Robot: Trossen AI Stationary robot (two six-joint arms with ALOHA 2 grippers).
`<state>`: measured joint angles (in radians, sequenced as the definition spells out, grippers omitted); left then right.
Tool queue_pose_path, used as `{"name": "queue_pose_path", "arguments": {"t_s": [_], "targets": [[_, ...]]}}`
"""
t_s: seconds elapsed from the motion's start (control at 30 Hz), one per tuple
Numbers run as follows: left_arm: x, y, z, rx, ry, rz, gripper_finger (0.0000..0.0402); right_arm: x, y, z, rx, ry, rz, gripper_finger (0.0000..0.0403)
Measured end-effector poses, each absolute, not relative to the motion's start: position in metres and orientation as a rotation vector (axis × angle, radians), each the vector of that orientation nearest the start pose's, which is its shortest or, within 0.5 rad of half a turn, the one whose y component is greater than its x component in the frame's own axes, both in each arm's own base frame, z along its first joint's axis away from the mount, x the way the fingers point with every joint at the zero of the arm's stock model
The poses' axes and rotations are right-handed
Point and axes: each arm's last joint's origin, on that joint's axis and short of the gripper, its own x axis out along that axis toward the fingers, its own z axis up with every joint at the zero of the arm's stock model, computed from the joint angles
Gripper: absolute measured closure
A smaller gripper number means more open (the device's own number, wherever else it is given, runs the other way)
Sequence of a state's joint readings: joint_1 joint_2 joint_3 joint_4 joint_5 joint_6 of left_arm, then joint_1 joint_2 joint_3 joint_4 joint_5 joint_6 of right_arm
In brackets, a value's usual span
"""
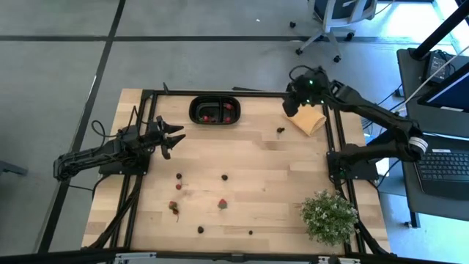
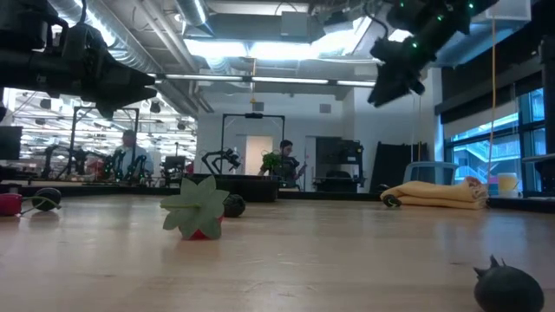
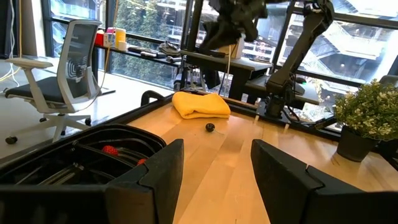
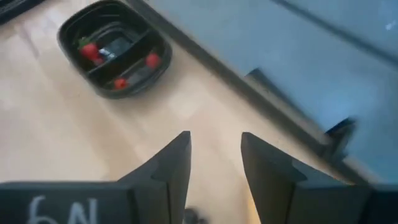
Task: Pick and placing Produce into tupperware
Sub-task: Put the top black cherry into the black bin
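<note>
Pale wooden tabletop (image 1: 249, 158) on a grey floor, both arms raised above it. Task state: partly done. The black oval tupperware (image 1: 215, 111) sits at the far edge of the table, and the right wrist view shows three red pieces in it, one (image 4: 89, 51) in one compartment and two (image 4: 151, 60) in the other, so at least three items count as placed; whether any dark pieces lie among them cannot be told.

Most of the produce is loose on the wood. A dark berry (image 1: 281, 130) lies just beside the tan pad (image 1: 306, 119) near the right arm. Towards the near edge are a dark piece (image 1: 179, 176), another (image 1: 224, 177), a red strawberry-like piece (image 1: 222, 204), a reddish pair (image 1: 174, 207), and two small dark ones (image 1: 201, 229) (image 1: 250, 232). Roughly eight pieces therefore remain, judged from the overhead view, so well under half of the work appears complete.

The left gripper (image 1: 176, 137) hovers over the left part of the table, between the tupperware and the loose fruit, fingers parted and holding nothing. The right gripper (image 1: 293, 103) hangs above the far right corner, over the tan pad, jaws apart with an empty gap between them. The potted plant (image 1: 328, 215) at the near right is no part of the task.
</note>
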<state>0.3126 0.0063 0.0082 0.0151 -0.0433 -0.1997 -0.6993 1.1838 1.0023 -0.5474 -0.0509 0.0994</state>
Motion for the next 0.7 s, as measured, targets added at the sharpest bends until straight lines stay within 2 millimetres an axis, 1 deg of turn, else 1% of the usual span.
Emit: {"name": "queue_pose_path", "arguments": {"t_s": [0.13,0.27,0.33,0.47,0.57,0.7], "targets": [[0.092,0.031,0.167,-0.195,-0.052,0.353,0.022,0.186,-0.149,0.275,0.466,0.71,-0.536,0.0258],[0.092,0.031,0.167,-0.195,-0.052,0.353,0.022,0.184,-0.144,0.257,0.475,0.769,-0.535,0.0242],[0.092,0.031,0.167,-0.195,-0.052,0.353,0.022,0.182,-0.143,0.25,0.489,0.793,-0.544,0.0222],[0.092,0.031,0.167,-0.195,-0.052,0.353,0.022,0.18,-0.141,0.235,0.55,0.825,-0.565,0.017],[0.092,0.031,0.167,-0.195,-0.052,0.353,0.022,0.18,-0.14,0.228,0.549,0.82,-0.565,0.0134],[0.092,0.031,0.167,-0.195,-0.052,0.353,0.022,0.179,-0.14,0.224,0.552,0.821,-0.566,0.0108]]}}
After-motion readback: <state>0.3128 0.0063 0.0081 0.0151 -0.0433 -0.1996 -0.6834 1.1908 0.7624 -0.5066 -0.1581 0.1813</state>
